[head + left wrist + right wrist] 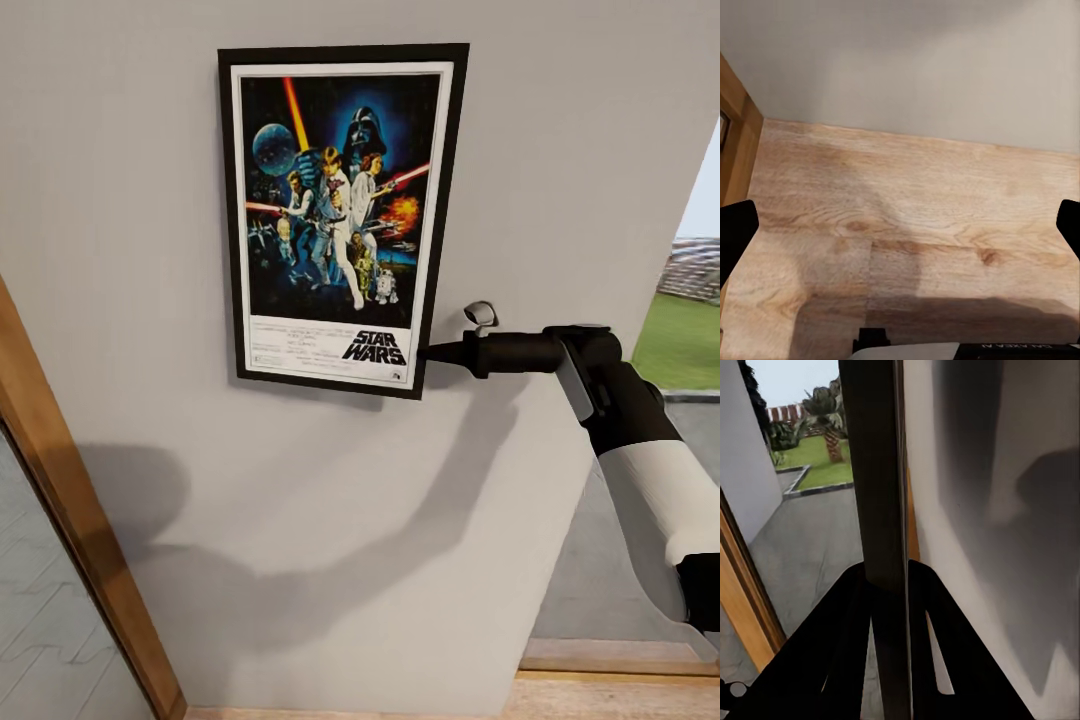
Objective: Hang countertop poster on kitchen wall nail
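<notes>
The poster (pixel 340 215) hangs flat and nearly upright against the off-white wall (pixel 120 200), its Star Wars artwork facing me. My right gripper (pixel 432 352) reaches in from the right and is shut on the poster's lower right edge. In the right wrist view that dark frame edge (pixel 877 472) runs straight up between the black fingers (pixel 832 645). The wall nail shows just right of the poster, above my right gripper. The kitchen countertop is out of view. My left gripper (pixel 900 232) hangs open over the wooden floor, with a black fingertip (pixel 735 232) at each side of the view.
A wooden door frame (pixel 70 500) with a glass panel (pixel 40 620) slants along the left. To the right the wall ends at an opening onto paving and a lawn (pixel 685 340). Light wood floor (pixel 907 225) meets the wall below.
</notes>
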Robot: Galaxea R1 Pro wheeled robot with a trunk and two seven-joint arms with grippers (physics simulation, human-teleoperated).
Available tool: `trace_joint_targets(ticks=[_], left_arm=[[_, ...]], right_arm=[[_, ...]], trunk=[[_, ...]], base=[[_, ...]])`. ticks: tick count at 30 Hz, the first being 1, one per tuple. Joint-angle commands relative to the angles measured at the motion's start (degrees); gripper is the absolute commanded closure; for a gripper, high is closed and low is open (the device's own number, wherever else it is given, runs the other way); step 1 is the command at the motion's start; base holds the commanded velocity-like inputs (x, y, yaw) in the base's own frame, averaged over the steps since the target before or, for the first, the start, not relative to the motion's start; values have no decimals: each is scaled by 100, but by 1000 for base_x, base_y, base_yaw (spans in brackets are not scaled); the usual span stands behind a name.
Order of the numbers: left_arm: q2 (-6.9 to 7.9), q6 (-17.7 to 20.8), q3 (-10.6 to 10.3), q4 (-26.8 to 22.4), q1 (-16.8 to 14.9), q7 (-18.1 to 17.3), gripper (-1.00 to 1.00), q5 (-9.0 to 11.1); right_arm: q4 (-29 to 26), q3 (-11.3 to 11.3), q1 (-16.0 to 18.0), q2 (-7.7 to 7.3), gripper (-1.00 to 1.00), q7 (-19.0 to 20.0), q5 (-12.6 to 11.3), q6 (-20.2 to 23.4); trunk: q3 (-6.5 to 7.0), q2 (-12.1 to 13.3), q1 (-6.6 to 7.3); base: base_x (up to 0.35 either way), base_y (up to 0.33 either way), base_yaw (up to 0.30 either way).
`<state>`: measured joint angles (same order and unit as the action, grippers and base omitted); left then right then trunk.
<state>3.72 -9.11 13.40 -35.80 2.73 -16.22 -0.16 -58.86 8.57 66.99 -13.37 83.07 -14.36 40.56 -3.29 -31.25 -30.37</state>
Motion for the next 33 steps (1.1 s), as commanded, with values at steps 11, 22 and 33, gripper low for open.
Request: trace_joint_targets(ticks=[11, 22, 33], left_arm=[[-3, -3, 22, -6, -1, -39, -100, -2], [-3, -4, 22, -6, -1, -39, -100, -2], [-3, -7, 22, -6, -1, -39, -100, -2]], right_arm=[[6, 13, 7, -8, 100, 8, -23, 74], [6, 20, 7, -8, 100, 8, -23, 74], [6, 22, 7, -8, 100, 8, -23, 74]], trunk=[[-10, -10, -3], [-10, -10, -3], [-10, -10, -3]], base=[[0, 0, 0], [0, 0, 0], [0, 0, 0]])
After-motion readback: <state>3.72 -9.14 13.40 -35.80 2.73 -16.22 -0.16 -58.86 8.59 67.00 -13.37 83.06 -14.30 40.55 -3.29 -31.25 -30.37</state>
